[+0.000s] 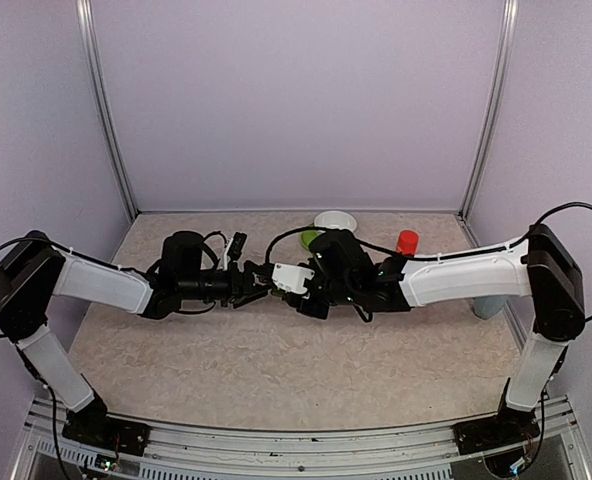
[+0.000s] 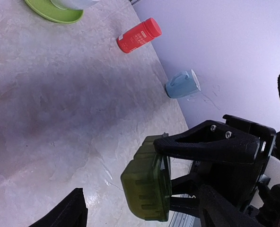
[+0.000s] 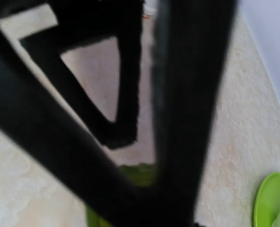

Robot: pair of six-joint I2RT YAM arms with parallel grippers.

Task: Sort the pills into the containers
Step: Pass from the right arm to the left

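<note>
red bottle [image 2: 139,35], green saucer [image 2: 55,12], probably a mug [image 2: 182,85]

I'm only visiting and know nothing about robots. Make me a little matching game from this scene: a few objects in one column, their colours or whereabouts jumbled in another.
Things:
1. bottle
2. mug
3. containers
4. saucer

Descriptions:
A. bright green, under a white bowl
B. dark green, held up in the air
C. red
D. pale blue

Pairs: 1-C, 2-D, 3-B, 4-A
</note>
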